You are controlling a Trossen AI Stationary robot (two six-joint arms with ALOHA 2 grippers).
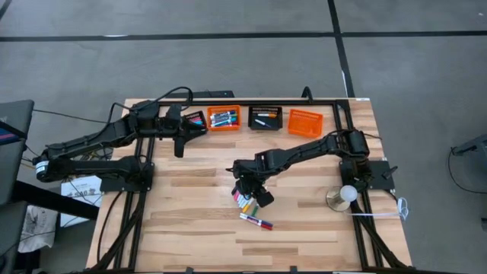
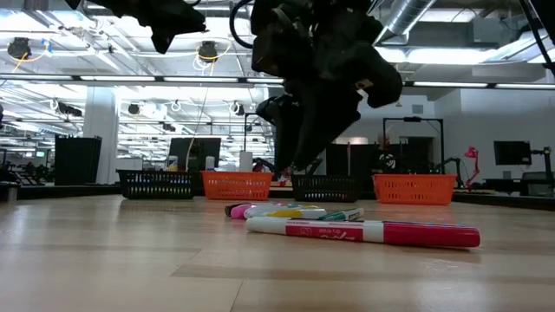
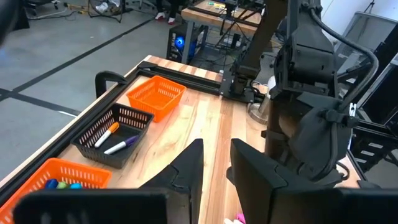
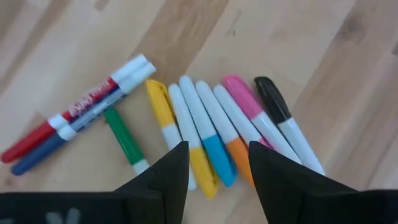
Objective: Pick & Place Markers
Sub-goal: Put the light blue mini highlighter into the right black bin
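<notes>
Black basket holds two markers; right gripper open, left gripper parted

You are looking at a pale wooden tabletop of butcher-block planks, edged by a black metal frame. It stands on a grey concrete floor crossed by dark seam lines. Look level across the boards and you see a large open hall: a white ceiling with long strip lights, exposed silver ducting and hanging cables. Far back stand dark monitors, a white column and other workbenches. Beyond the far edge you see a second wooden bench with a blue-lit computer case beneath it.
</notes>
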